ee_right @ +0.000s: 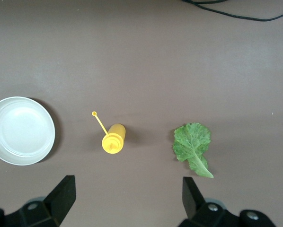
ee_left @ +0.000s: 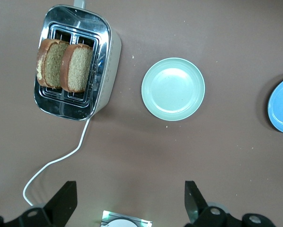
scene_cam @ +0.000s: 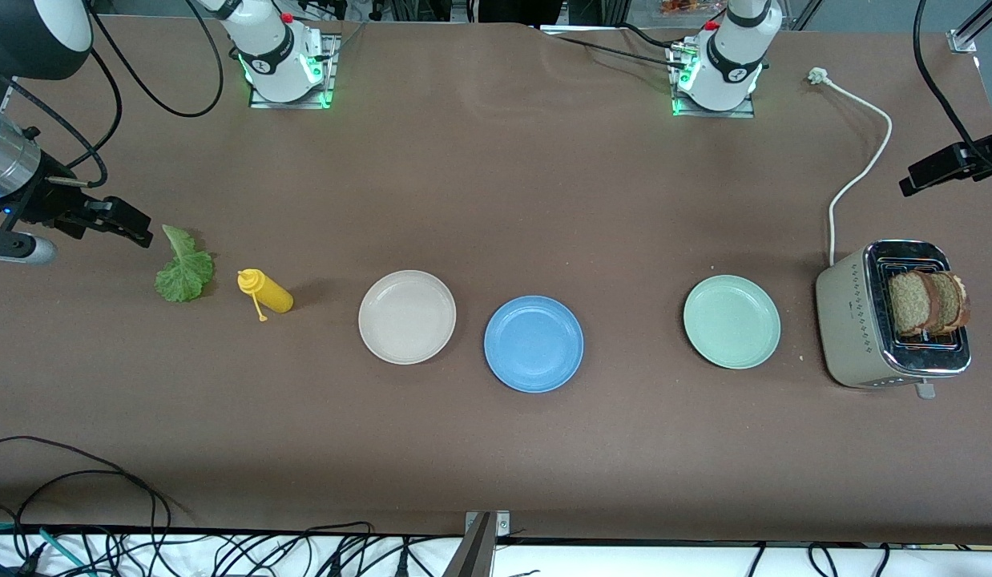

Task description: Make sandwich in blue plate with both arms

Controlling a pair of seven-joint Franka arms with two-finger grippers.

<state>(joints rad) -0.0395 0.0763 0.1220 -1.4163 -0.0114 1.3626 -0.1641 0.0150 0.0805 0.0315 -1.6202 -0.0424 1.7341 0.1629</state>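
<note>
Two slices of brown bread (scene_cam: 929,302) stand upright in the slots of the toaster (scene_cam: 856,320) at the left arm's end of the table, and the lettuce leaf (scene_cam: 183,271) lies flat on the cloth at the right arm's end, so nothing of the sandwich is on the blue plate (scene_cam: 534,344) yet; that plate sits empty near the middle of the table, between the beige-white plate (scene_cam: 407,316) and the mint-green plate (scene_cam: 731,321). The slices sit close together, so a finger pushed between them may, I judge, drag both up or crumble the crust, and a sideways pull could tip the toaster or tug its white cord (scene_cam: 860,152). The leaf is thin and limp; fingers coming down on it may pinch the cloth instead or lift only an edge. The three plates look alike in shape, and a slice set on the wrong one is a likely slip, the mint-green one lying on the way from the toaster. A yellow squeeze bottle (scene_cam: 268,292) stands upright just beside the leaf, toward the beige-white plate, and could be knocked over. The left gripper (ee_left: 129,203) hangs high over the table near the toaster with its jaws spread wide and empty; the right gripper (ee_right: 127,201) hangs over the leaf and bottle, likewise wide and holding nothing.
</note>
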